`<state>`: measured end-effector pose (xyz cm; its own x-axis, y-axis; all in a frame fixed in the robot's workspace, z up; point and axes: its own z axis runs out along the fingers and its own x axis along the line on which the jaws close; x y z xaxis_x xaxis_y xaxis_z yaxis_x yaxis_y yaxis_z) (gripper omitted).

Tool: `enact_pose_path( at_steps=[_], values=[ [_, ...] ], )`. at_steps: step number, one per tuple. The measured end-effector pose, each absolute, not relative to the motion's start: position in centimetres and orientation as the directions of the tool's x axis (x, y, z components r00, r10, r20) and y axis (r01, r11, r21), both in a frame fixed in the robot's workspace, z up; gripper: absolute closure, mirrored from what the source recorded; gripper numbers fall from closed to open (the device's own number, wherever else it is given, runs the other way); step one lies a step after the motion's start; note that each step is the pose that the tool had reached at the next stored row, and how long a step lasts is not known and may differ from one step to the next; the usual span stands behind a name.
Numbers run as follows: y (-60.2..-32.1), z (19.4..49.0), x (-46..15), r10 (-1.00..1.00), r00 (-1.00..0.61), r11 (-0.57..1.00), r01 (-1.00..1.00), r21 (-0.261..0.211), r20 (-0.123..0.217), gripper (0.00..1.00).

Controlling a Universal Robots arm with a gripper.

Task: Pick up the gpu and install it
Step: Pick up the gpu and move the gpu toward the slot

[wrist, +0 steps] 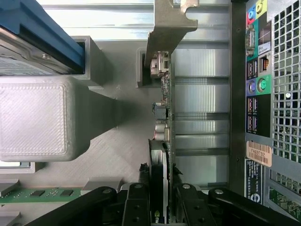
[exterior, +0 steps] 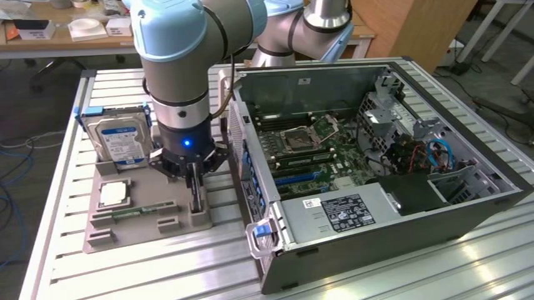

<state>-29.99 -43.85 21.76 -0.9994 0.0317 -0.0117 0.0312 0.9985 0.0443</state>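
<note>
The gripper (wrist: 161, 197) pinches the gpu (wrist: 159, 174), one dark finger (wrist: 136, 202) pressed to each broad face. Seen edge-on from the wrist, the card is a slim slab. A black cooler sits nearest the fingers, then a narrow strip of board with small silver connectors. At the far end a plain metal bracket (wrist: 167, 28) sits in a slot of the grey holder (exterior: 137, 228).

The card stands upright on its long edge in that holder. In the exterior view its long axis runs from six o'clock to twelve o'clock, parallel to the rear panel of the computer case (exterior: 376, 206). The bracket end points away from the fingers, toward the hard drive's end of the holder.

Clock places are read in the exterior view from the gripper. A green RAM stick (exterior: 134, 212) lies flat in the holder at eight o'clock. A square processor chip (exterior: 114, 194) is at nine o'clock. The silver hard drive (exterior: 119, 140) with a blue label stands on edge at ten o'clock. The open case lies on its side at three o'clock, just beside the holder, on the slatted metal table (exterior: 167, 269).
</note>
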Motion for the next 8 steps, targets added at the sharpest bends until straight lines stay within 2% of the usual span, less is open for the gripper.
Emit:
enact_pose_path(
  at_steps=[8],
  values=[
    [-43.85,21.79,-30.0,0.032,-0.999,0.999,0.031,0.044,-0.012,0.73]
  ],
)
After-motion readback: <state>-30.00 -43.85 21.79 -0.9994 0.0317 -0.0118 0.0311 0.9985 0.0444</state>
